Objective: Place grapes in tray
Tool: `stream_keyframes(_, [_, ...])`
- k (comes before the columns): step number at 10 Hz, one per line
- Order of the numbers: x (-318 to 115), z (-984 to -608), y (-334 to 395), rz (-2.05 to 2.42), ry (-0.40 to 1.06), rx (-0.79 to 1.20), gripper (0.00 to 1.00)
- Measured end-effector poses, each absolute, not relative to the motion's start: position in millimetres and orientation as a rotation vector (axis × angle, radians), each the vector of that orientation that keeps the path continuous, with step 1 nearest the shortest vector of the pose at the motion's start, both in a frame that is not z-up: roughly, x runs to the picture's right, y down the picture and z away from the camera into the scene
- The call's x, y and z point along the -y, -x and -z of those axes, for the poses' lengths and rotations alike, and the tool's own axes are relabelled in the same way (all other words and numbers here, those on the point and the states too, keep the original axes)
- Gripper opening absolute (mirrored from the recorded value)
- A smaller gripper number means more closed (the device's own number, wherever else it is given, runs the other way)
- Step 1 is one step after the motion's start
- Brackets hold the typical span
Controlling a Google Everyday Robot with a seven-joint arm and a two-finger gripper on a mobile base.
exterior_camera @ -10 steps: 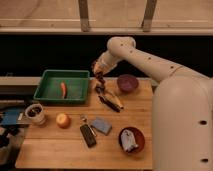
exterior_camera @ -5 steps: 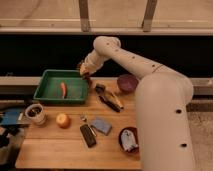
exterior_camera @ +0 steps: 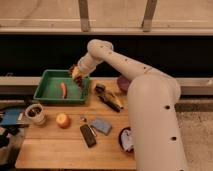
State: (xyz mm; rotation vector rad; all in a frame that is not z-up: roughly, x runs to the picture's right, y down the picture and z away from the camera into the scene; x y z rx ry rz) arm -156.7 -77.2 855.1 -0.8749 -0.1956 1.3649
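Observation:
The green tray (exterior_camera: 48,86) sits at the back left of the wooden table. My gripper (exterior_camera: 76,75) hangs over the tray's right end, well above its rim. It is shut on the grapes (exterior_camera: 75,72), a small dark reddish lump between the fingers. The grapes are held in the air and are partly hidden by the gripper. The arm reaches in from the right.
An orange-red carrot-like piece (exterior_camera: 63,89) lies in the tray. A banana (exterior_camera: 108,96) and a purple bowl (exterior_camera: 122,83) are to its right. In front are a white cup (exterior_camera: 35,113), an orange fruit (exterior_camera: 62,120), a blue sponge (exterior_camera: 103,125), a black object (exterior_camera: 88,135) and a red-brown bowl (exterior_camera: 126,140).
My gripper has carried the grapes leftward, from beside the purple bowl to over the right end of the green tray.

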Motion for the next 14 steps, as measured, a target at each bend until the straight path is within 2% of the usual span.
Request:
stream_keyframes(2, [69, -858, 168, -1.356, 0.905, 0.198, 0.11])
stream_keyframes(3, [63, -861, 171, -1.355, 0.927, 0.198, 0.24])
stream_keyframes(6, [52, -865, 177, -1.334, 0.974, 0.196, 0.52])
stream_keyframes(7, [51, -864, 180, -1.322, 0.987, 0.202, 0.64])
stream_keyframes(9, [51, -864, 177, -1.318, 0.996, 0.209, 0.78])
stream_keyframes(14, [56, -861, 171, -1.327, 1.006, 0.236, 0.8])
